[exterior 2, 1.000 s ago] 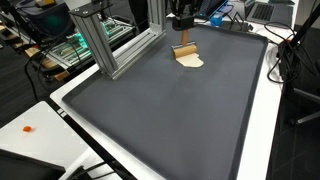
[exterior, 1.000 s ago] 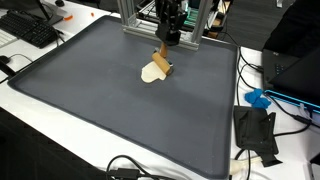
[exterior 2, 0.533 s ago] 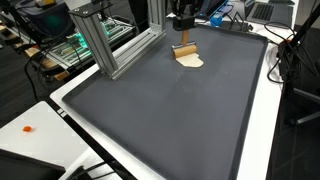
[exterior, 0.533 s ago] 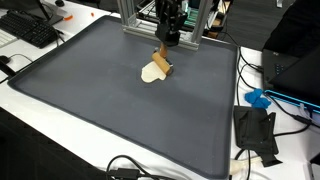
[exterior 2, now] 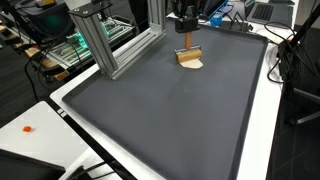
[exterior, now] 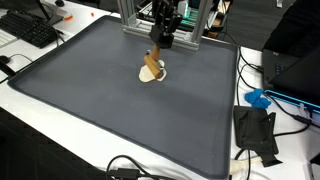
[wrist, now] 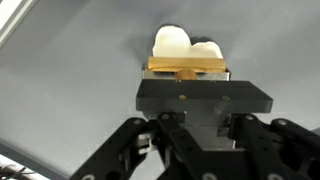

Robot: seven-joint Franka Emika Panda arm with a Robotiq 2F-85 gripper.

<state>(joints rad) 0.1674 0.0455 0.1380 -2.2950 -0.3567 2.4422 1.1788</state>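
A wooden roller with a cream, lobed piece under it (exterior: 151,70) rests on the dark grey mat (exterior: 90,100) near its far edge. It also shows in an exterior view (exterior 2: 189,60) and in the wrist view (wrist: 186,48). My gripper (exterior: 158,50) points down at it from above and appears shut on the wooden roller, with the cream piece touching the mat. It also shows in an exterior view (exterior 2: 186,44). In the wrist view the gripper (wrist: 187,74) body hides the fingertips.
An aluminium frame (exterior 2: 100,40) stands at the mat's far edge, also seen in an exterior view (exterior: 130,18). A keyboard (exterior: 35,30), a blue object (exterior: 258,98), a black device (exterior: 255,132) and cables lie off the mat on the white table.
My gripper and the wooden piece have shifted and tilted slightly sideways along the far edge of the mat. The cream piece stayed in about the same place.
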